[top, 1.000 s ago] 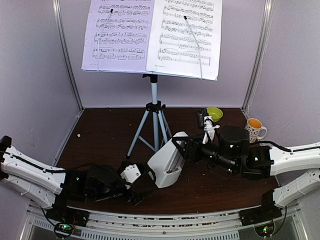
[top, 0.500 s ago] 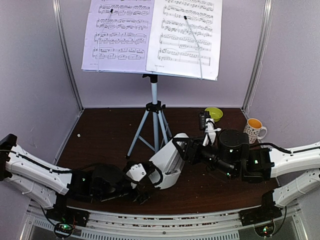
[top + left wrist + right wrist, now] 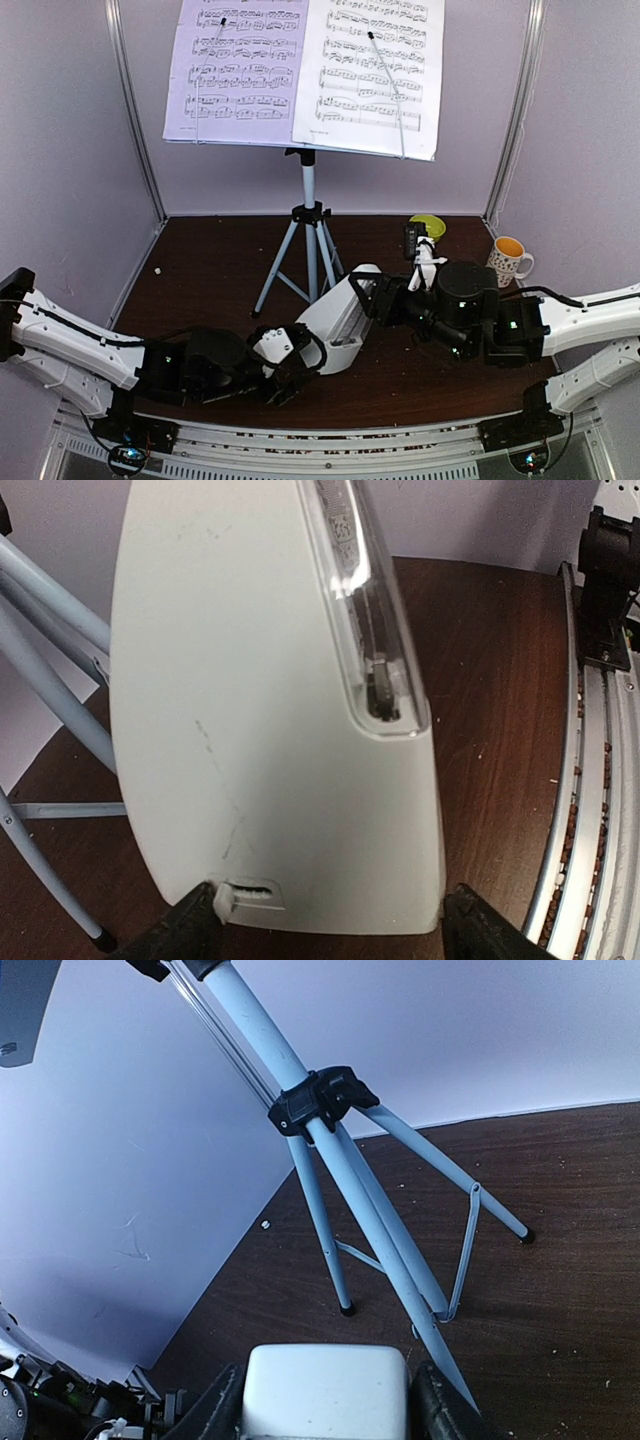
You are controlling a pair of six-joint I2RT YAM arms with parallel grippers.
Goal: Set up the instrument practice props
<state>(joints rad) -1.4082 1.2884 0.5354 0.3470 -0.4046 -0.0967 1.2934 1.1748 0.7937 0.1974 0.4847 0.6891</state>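
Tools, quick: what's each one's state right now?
Left tool: straddling the base of the metronome; whether it grips cannot be told.
Right tool: closed on the metronome's top.

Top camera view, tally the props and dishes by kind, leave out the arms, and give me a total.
Music stand: 1
Sheet-music pages: 2
Metronome: 1
Bowl: 1
Mug: 1
Total: 6

Metronome (image 3: 270, 710) fills view, base btwn 2 black fingertips (image 3: 170, 940) (contact unclear); tripod legs (image 3: 50, 710) at left, rail (image 3: 590, 780) at rt.
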